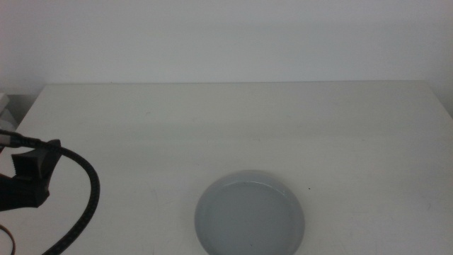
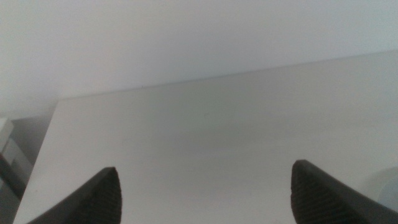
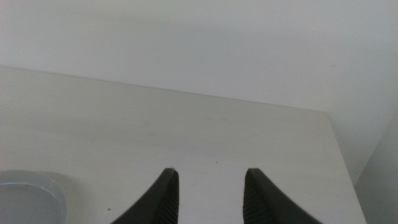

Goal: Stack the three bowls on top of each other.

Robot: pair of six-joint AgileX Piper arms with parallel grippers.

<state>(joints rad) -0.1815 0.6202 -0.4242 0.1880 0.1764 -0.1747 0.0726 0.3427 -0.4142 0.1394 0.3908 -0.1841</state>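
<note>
One pale grey-blue bowl (image 1: 251,216) sits on the white table near its front edge, at centre. The other bowls are out of view. My left arm (image 1: 30,176) comes in at the left edge, well left of the bowl. In the left wrist view my left gripper (image 2: 211,202) is wide open with nothing between its fingers, above bare table. My right gripper (image 3: 211,199) is out of the middle view. Its jaws are open a moderate gap and hold nothing. A pale bowl rim (image 3: 28,193) shows beside it in the right wrist view.
The white table (image 1: 233,120) stretches back to a plain white wall. A black cable (image 1: 88,195) loops from the left arm near the front left. Off the table's left edge stands some pale furniture (image 2: 9,152).
</note>
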